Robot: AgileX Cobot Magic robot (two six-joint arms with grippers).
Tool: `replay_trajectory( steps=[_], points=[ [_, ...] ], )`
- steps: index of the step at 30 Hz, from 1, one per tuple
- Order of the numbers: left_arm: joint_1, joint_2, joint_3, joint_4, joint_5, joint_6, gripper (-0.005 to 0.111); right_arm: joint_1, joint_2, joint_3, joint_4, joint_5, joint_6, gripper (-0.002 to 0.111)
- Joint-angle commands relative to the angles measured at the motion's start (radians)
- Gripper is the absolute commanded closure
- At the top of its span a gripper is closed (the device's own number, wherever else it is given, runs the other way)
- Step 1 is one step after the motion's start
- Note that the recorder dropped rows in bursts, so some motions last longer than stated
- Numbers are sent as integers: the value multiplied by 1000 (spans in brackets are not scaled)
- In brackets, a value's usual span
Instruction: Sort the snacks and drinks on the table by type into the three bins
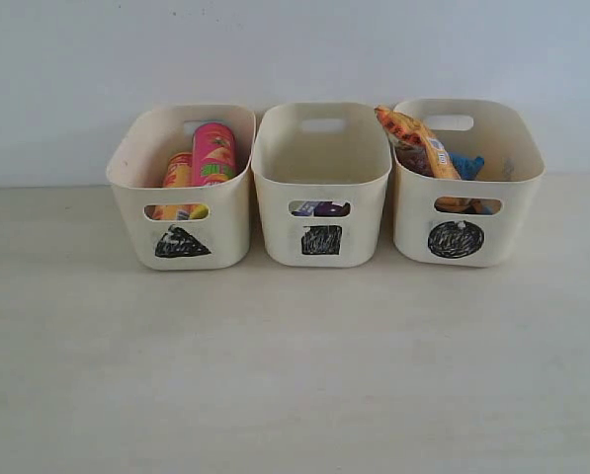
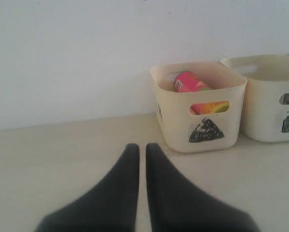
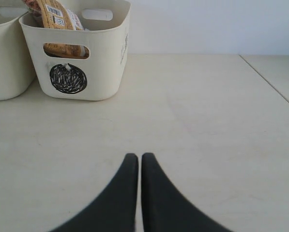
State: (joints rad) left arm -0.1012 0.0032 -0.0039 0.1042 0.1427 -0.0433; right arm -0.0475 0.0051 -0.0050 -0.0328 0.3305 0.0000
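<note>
All three bins line up across the upper half of the exterior view on the table (image 1: 295, 385). The triangle bin (image 1: 230, 222) on the left holds the pink tube (image 1: 213, 153) and the orange-yellow tube (image 1: 178, 170), the square bin (image 1: 364, 232) in the centre shows the purple carton (image 1: 326, 208) through its handle slot, and in the circle bin (image 1: 512, 222) on the right the orange bag (image 1: 418, 138) pokes over the rim beside the blue bag (image 1: 467, 163). The left gripper (image 2: 140, 147) and right gripper (image 3: 140, 157) are held well above the table, fingers drawn together on nothing.
</note>
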Motion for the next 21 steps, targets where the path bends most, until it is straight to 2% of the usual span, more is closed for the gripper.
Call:
replay_trajectory(
  steps=[1,21],
  points=[
    [3,-3,4,-11,142,19,103,-3,-5,5,2,-8,0,108],
    [3,-3,4,-11,163,15,103,-3,-5,5,2,-8,0,108]
  ],
)
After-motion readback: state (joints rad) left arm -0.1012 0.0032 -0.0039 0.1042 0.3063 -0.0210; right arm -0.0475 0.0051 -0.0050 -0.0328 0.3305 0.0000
